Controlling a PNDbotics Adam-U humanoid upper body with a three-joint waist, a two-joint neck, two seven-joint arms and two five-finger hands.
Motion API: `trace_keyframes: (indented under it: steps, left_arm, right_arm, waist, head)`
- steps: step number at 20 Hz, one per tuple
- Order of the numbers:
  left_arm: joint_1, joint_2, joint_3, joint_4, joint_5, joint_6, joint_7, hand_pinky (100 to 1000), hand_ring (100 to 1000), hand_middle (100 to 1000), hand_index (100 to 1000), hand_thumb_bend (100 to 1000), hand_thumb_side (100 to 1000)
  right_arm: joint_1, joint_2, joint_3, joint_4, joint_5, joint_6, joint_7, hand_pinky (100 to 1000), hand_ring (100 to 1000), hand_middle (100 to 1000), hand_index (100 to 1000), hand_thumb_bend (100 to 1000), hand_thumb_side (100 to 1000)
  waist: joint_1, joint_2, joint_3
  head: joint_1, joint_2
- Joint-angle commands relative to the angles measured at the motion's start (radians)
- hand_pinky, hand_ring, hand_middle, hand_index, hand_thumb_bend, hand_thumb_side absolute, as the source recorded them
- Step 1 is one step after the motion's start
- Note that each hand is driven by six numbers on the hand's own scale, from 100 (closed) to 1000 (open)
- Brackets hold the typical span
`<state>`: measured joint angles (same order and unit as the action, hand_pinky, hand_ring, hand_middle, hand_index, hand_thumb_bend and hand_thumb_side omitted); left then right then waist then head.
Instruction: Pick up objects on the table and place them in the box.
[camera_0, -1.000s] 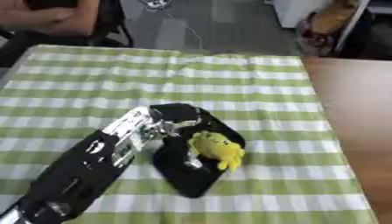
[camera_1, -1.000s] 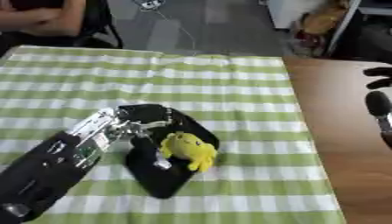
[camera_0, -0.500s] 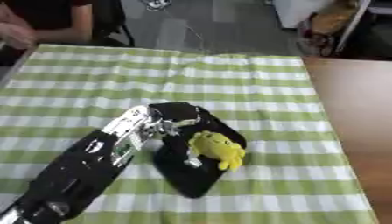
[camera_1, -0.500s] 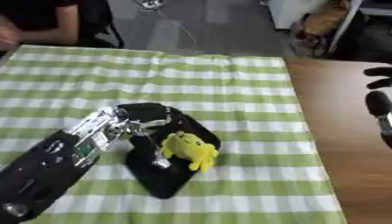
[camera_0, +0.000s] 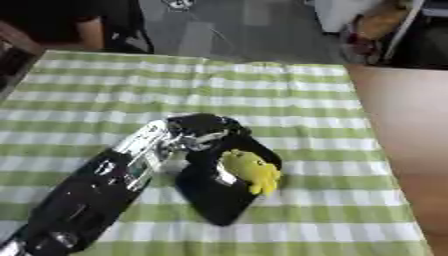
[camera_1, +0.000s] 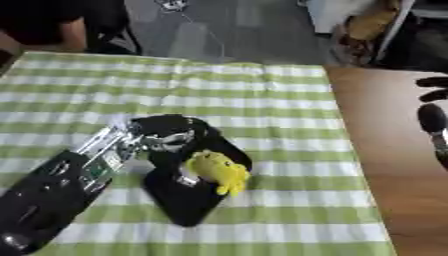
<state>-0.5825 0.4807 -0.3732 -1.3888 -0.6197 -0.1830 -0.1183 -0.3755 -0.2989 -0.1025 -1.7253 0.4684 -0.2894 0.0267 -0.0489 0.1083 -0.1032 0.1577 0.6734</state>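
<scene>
On green-striped tablecloth (camera_0: 289, 100): left hand (camera_0: 206, 135), yellow toy (camera_0: 249, 170).

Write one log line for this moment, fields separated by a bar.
left hand over black object | yellow toy lying on black object | right hand idle at right edge | box not visible

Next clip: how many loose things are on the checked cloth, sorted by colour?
Yellow: 1, the soft toy, under the left hand.
Black: 1, a flat black object lying under the toy.
Total: 2.
No box shows in either view.
</scene>
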Motion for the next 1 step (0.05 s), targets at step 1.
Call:
trace_keyframes:
  steps: [1]
  left_arm:
    - [0.009,0.013,0.03,-0.038,0.072,0.003,0.139,740,798,880,1000,896,903]
  right_arm:
    - [-0.006,-0.017,-0.011,-0.016,0.001,0.002,-0.005,599,711,789,922,641,1000]
  waist:
    - [0.001,-0.016,0.0]
  head:
    - [-0.012,-0.012]
